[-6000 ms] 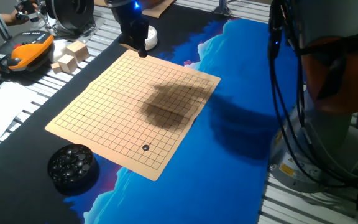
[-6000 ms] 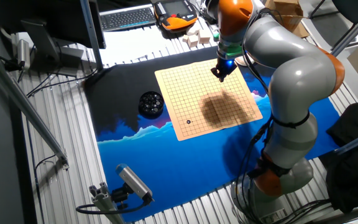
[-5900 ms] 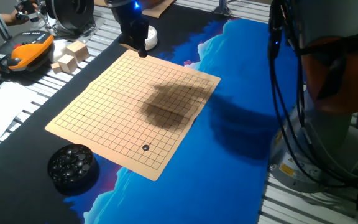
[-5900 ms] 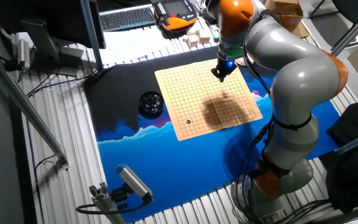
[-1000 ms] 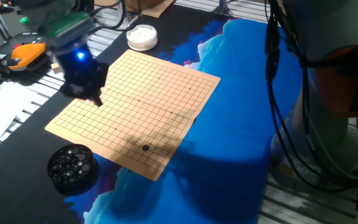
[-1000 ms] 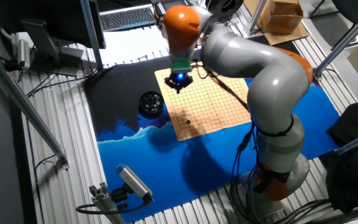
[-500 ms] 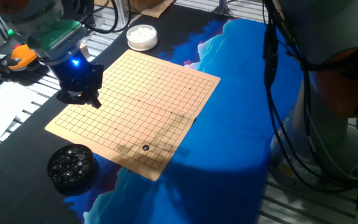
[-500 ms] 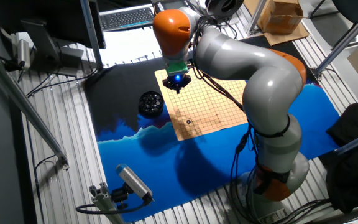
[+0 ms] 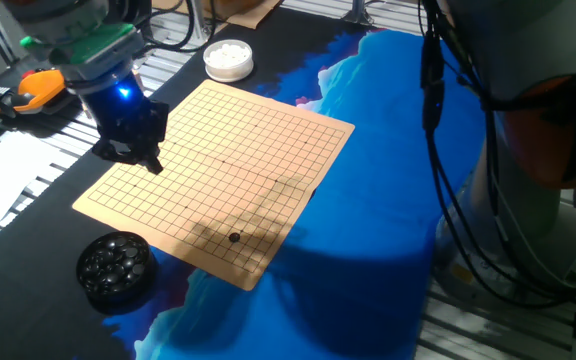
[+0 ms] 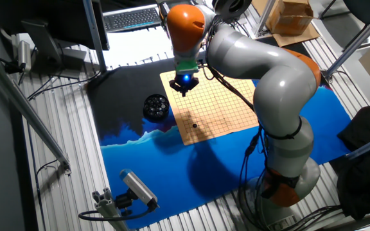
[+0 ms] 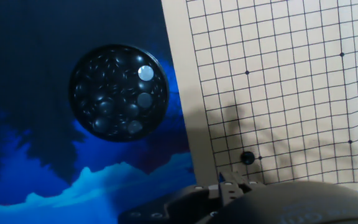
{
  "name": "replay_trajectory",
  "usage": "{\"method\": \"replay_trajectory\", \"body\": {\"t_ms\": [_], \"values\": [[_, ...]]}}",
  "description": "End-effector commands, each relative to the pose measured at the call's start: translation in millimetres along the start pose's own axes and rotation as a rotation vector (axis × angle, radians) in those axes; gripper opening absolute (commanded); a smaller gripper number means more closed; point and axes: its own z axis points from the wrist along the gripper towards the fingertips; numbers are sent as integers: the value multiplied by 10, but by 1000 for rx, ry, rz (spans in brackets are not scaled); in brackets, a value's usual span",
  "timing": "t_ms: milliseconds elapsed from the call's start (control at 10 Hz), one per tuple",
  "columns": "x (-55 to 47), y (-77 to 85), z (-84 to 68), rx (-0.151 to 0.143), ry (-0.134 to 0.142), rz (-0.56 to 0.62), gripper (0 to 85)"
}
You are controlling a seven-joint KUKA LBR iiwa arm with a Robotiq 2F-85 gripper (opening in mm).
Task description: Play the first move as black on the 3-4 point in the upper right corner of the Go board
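Observation:
One small glossy black stone [image 9: 234, 237] lies on the tan Go board [image 9: 258, 130], on a grid point near the front corner, to the right of the black bowl of stones [image 9: 116, 268]. It also shows in the other fixed view [image 10: 194, 126] and in the hand view [image 11: 247, 157]. My gripper [image 9: 151, 165] hovers above the board's left edge, well apart from the stone, fingers together and empty. The other fixed view shows the gripper [image 10: 185, 92] over the board [image 10: 230, 96] beside the bowl [image 10: 156, 106]. In the hand view only the gripper's tips [image 11: 230, 179] show at the bottom edge.
A white bowl of white stones [image 9: 227, 60] stands past the board's far corner. Wooden blocks [image 9: 113, 90] and an orange-black handheld device [image 9: 30, 88] lie to the left. A keyboard [image 10: 132, 18] sits at the table's back. The arm's cables [image 9: 448, 150] hang on the right.
Since about six seconds ago the gripper has crossed from the board's far corner by the white bowl to its left edge. In the last second it only shifted slightly. The stone has not moved.

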Motion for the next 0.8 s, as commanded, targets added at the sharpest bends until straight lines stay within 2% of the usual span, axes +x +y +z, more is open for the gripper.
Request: {"method": "replay_trajectory", "body": {"t_ms": [0, 100, 200, 300, 400, 600, 700], "values": [[-1, 75, 17, -9, 3, 14, 0], [-9, 197, 37, -61, 12, 29, 0], [-17, 295, 41, -107, 7, 47, 0], [-24, 394, 39, -114, 9, 65, 0], [-31, 500, 63, -101, 5, 86, 0], [-70, 681, 196, -83, -23, 125, 340], [-107, 727, 257, -93, -18, 135, 340]]}}
